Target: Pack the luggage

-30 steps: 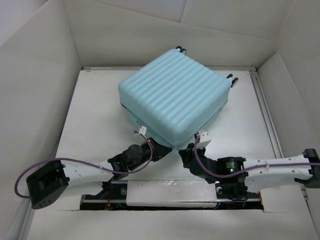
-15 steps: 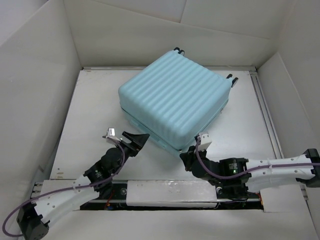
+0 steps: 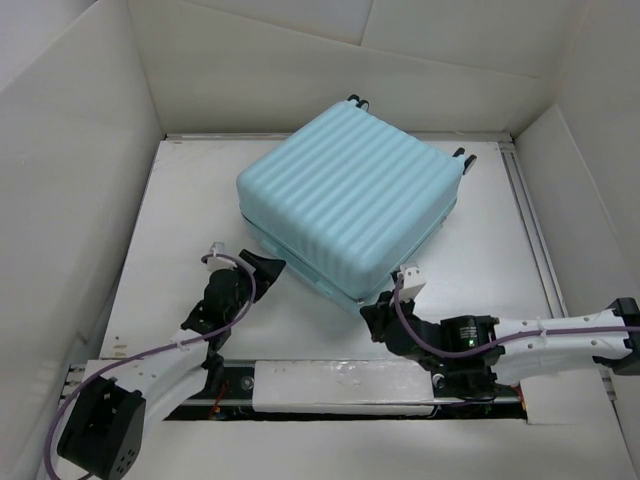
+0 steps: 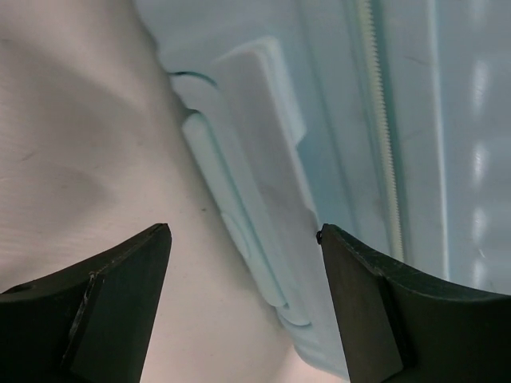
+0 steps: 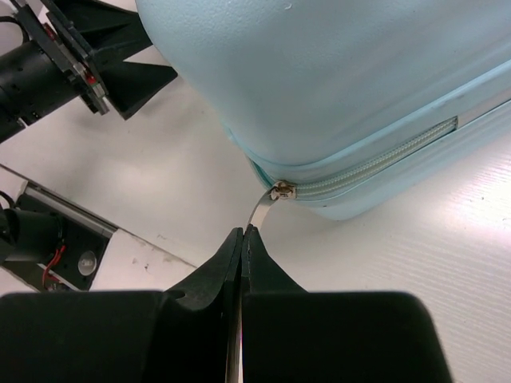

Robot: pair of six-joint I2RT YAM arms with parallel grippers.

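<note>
One thing filled my screens: a large, pale aqua-blue, ribbed hard-shell suitcase. It lay closed and flat on the white table, in the middle of the top view and a little toward the upper edge. It was turned so that one corner pointed at the bottom of the frame. Its small black caster wheels stuck out along the upper right side.

The right gripper sat at that lowest corner, just right of centre in the top view. In the right wrist view its black fingers were pressed together with no gap, pinching the thin silver metal zipper pull. The pull ran up from the fingertips to the slider at the suitcase's seam, where the pale zipper track led off toward the right edge. The shell itself filled the upper right of that frame, above the fingertips and apart from them.

The left gripper hung left of centre in the top view, just beside the suitcase's lower left side. Its dark fingers were spread wide and held nothing. In the left wrist view the bare table showed at the left. The suitcase's side, with a long raised panel of the same aqua plastic, ran through the gap and filled the right. The right-hand fingertip lay over the edge of that panel, but I could not tell whether it touched.
</note>
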